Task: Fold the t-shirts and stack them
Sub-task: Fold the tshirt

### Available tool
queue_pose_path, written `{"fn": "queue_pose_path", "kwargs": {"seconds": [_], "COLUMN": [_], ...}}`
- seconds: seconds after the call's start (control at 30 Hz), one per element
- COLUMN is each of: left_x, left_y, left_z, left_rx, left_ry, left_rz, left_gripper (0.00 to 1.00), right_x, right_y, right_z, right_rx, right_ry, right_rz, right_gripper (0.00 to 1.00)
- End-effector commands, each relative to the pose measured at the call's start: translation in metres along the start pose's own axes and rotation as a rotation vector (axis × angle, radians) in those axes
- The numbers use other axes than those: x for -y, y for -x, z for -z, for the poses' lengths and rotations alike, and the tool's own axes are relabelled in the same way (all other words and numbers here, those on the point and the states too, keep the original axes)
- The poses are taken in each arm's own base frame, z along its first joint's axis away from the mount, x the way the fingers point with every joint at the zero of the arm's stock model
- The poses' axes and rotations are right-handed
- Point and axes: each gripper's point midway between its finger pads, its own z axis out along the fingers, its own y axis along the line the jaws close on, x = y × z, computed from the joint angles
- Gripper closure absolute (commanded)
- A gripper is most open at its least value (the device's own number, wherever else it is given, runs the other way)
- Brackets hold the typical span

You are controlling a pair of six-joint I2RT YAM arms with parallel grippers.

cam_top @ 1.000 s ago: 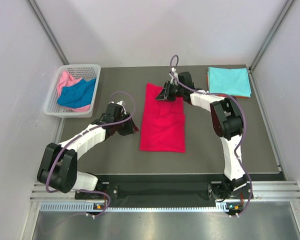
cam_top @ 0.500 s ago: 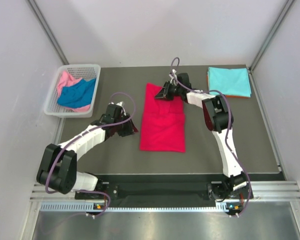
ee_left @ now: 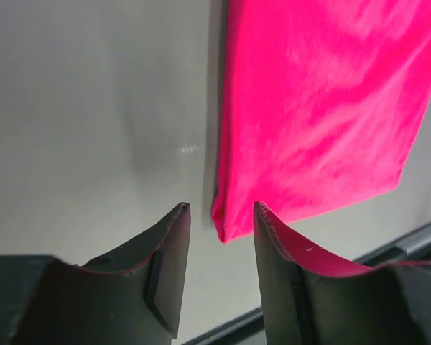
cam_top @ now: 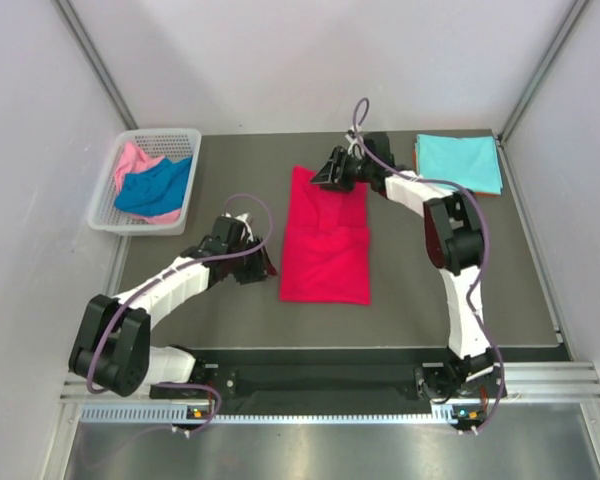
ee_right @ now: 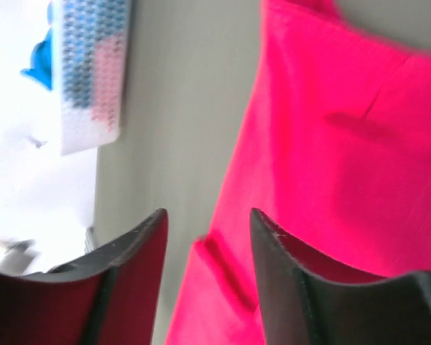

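Note:
The crimson red t-shirt (cam_top: 325, 240) lies on the table as a long folded strip. My left gripper (cam_top: 265, 264) is open and low beside its near left edge; in the left wrist view (ee_left: 220, 212) the near left corner of the red shirt (ee_left: 316, 108) sits between the jaws. My right gripper (cam_top: 326, 178) is open over the far left corner; the right wrist view (ee_right: 208, 215) shows the red cloth (ee_right: 330, 144) below the jaws. The folded turquoise shirt (cam_top: 459, 162) lies on the orange one (cam_top: 417, 160) at far right. The blue shirt (cam_top: 152, 187) and the pink shirt (cam_top: 132, 158) are in the basket.
The white lattice basket (cam_top: 193, 135) stands at the far left of the table and shows in the right wrist view (ee_right: 93, 72) too. Grey walls and metal posts close in the table on three sides. A black rail runs along the near edge.
My right gripper has shifted slightly farther back over the shirt's far left corner. My left gripper has slid nearer along the shirt's left edge. The shirt lies the same.

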Motion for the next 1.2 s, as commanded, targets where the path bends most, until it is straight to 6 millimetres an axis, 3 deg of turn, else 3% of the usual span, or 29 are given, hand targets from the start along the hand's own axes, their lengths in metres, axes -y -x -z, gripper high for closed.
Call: {"fn": "queue_pose_path", "kwargs": {"seconds": [0.0,0.13,0.17,0.33,0.37,0.43,0.53,0.6,0.83,1.17], "left_x": [0.010,0.021,0.024,0.019,0.017,0.010,0.008,0.006,0.005,0.000], "left_y": [-0.012,-0.024,-0.027,-0.042,-0.044,-0.050,-0.054,-0.055,-0.057,-0.055], "left_z": [0.004,0.001,0.001,-0.002,-0.003,-0.006,-0.010,-0.013,-0.022,-0.026], "left_rx": [-0.030,-0.076,-0.084,-0.109,-0.110,-0.118,-0.119,-0.120,-0.123,-0.106], "left_ry": [-0.066,-0.157,-0.174,-0.175,-0.166,-0.150,-0.148,-0.147,-0.157,-0.131], "left_rz": [-0.027,-0.004,-0.001,0.002,0.008,0.021,0.049,0.066,0.109,0.116], "left_gripper": [0.54,0.53,0.53,0.53,0.53,0.53,0.55,0.56,0.59,0.62], "right_x": [-0.061,-0.038,-0.026,0.002,0.008,0.012,0.026,0.022,0.038,0.053], "right_y": [0.022,-0.022,-0.043,-0.117,-0.140,-0.162,-0.211,-0.225,-0.265,-0.282], "right_z": [0.055,0.092,0.109,0.167,0.182,0.193,0.204,0.203,0.203,0.203], "right_rx": [0.092,0.049,0.025,-0.031,-0.028,-0.016,-0.024,-0.020,-0.015,0.044], "right_ry": [0.032,-0.150,-0.240,-0.439,-0.482,-0.502,-0.537,-0.529,-0.606,-0.649], "right_rz": [0.086,0.029,-0.015,-0.128,-0.144,-0.191,-0.268,-0.291,-0.343,-0.374], "right_gripper": [0.46,0.38,0.38,0.38,0.38,0.38,0.38,0.38,0.39,0.45]}}
